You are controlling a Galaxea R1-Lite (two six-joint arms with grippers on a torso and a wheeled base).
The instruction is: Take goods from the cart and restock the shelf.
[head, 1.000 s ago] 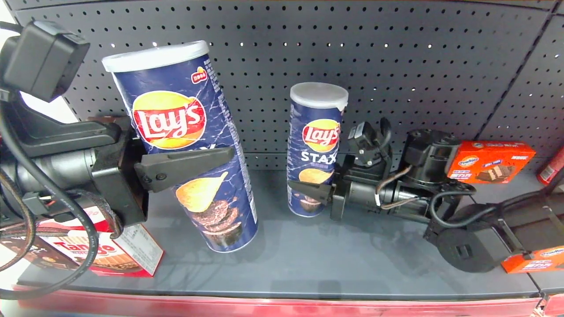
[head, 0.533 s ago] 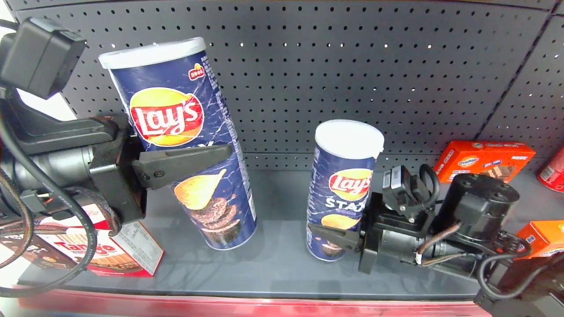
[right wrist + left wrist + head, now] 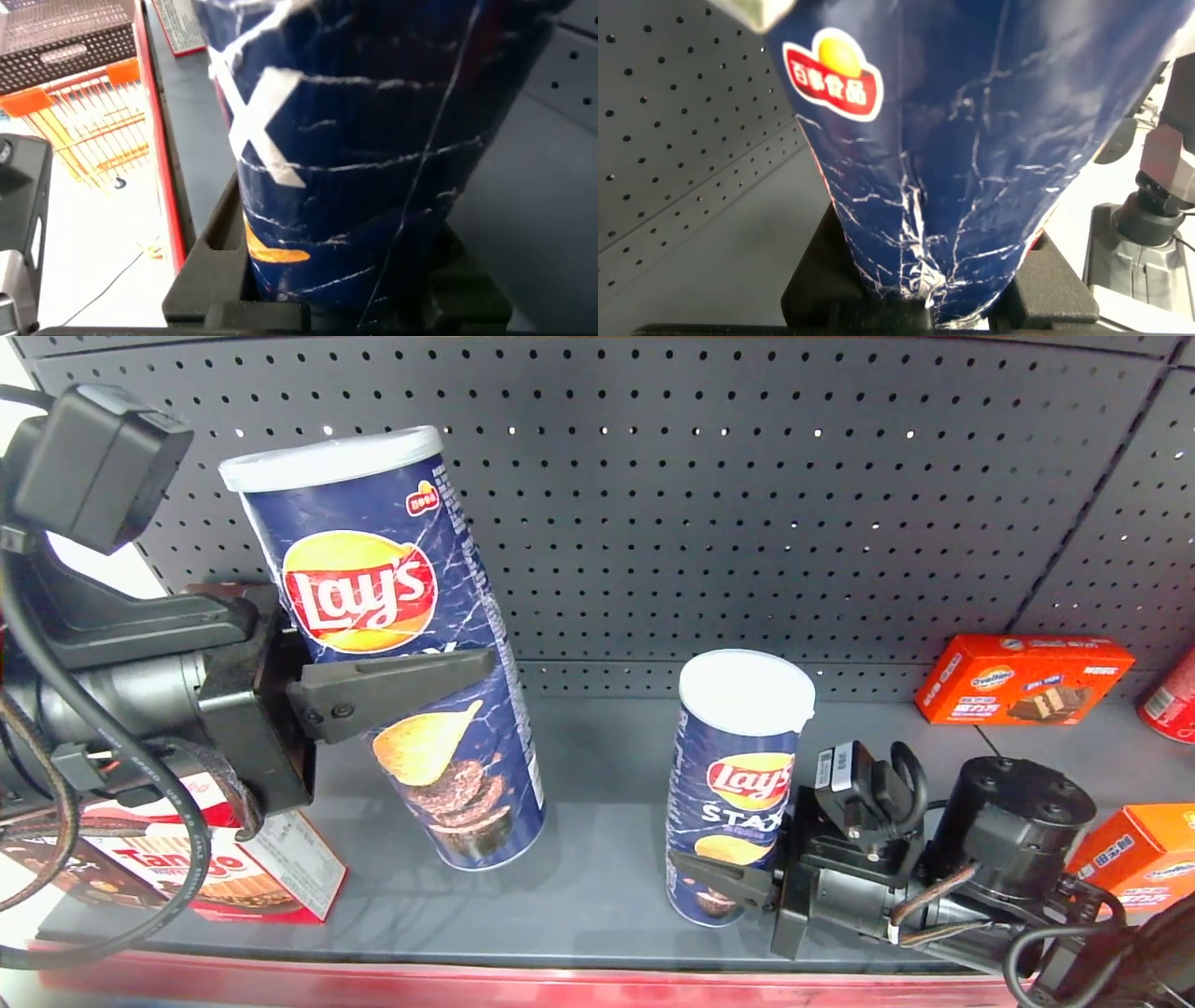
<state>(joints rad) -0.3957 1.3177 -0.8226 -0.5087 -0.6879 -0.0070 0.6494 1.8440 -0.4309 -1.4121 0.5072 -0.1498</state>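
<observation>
A tall dark-blue chips can [image 3: 392,653] with a white lid leans to the left over the grey shelf [image 3: 597,775], its base low near the shelf board. My left gripper [image 3: 439,681] is shut on its middle from the left, and the can's wall [image 3: 952,159] looms close in the left wrist view. A shorter can of the same kind [image 3: 738,784] stands upright near the shelf's front edge, right of centre. My right gripper [image 3: 709,887] is shut on its lower part from the right. The same can [image 3: 374,168] sits between the jaws in the right wrist view.
A red-and-white wafer box [image 3: 224,877] lies at the front left. Orange boxes [image 3: 1022,677] [image 3: 1134,859] and a red can [image 3: 1176,700] sit at the right. The pegboard wall [image 3: 747,476] closes the back. An orange cart [image 3: 84,103] stands on the floor below.
My right gripper has carried the shorter can from near the pegboard toward the shelf's front edge and slightly right. The left gripper and tall can have barely shifted.
</observation>
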